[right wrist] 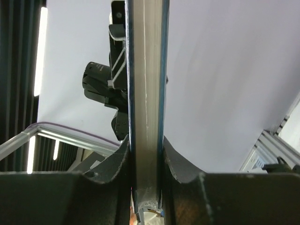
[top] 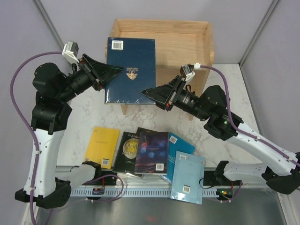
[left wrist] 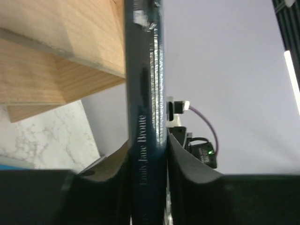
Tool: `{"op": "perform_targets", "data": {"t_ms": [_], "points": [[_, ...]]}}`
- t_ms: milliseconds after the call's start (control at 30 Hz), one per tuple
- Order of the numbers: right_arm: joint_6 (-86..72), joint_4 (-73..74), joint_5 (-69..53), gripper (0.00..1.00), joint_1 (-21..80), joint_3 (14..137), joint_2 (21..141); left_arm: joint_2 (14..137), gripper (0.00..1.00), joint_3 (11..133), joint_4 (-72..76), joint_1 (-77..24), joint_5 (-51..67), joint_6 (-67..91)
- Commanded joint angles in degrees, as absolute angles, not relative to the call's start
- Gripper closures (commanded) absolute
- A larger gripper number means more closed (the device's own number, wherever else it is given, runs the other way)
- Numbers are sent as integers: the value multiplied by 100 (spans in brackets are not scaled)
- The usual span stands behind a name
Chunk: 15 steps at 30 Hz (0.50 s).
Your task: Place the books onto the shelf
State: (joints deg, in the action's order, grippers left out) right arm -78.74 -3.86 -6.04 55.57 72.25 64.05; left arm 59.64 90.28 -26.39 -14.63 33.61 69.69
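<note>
A navy book (top: 131,65) with a gold crest hangs flat in the air in front of the wooden shelf (top: 187,42), held from both sides. My left gripper (top: 114,71) is shut on its spine edge; in the left wrist view the spine (left wrist: 146,93) runs up between the fingers (left wrist: 178,164). My right gripper (top: 149,93) is shut on the opposite lower corner; in the right wrist view the page edge (right wrist: 146,84) sits pinched between the fingers (right wrist: 117,164). More books lie on the table: yellow (top: 104,145), black with gold title (top: 125,151), dark purple (top: 152,152), teal (top: 182,143), light blue (top: 188,177).
The shelf's raised side rims (top: 209,44) stand behind and to the right of the held book. Its wood (left wrist: 56,47) fills the upper left of the left wrist view. The marble table (top: 225,89) ends at grey walls. A metal rail (top: 154,192) runs along the near edge.
</note>
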Motion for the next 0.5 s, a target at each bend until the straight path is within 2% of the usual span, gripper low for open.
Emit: {"op": "perform_targets", "data": {"t_ms": [0, 33, 100, 300, 467], "points": [[-7356, -633, -659, 100, 5275, 8077, 6469, 6204, 61, 10008, -3504, -1345, 4025, 5858], [-7374, -537, -711, 100, 5030, 8182, 6477, 6301, 45, 10254, -3890, -1249, 4017, 5627], [-7418, -344, -913, 100, 4669, 8418, 6547, 6495, 29, 10905, -4918, -1204, 3807, 5003], [-7146, 324, -1327, 100, 4228, 9219, 7101, 6329, 20, 11162, -6125, -1178, 3077, 4167], [-7198, 580, -1301, 100, 4122, 9536, 7505, 6144, 19, 11206, -6600, -1187, 2585, 3946]]}}
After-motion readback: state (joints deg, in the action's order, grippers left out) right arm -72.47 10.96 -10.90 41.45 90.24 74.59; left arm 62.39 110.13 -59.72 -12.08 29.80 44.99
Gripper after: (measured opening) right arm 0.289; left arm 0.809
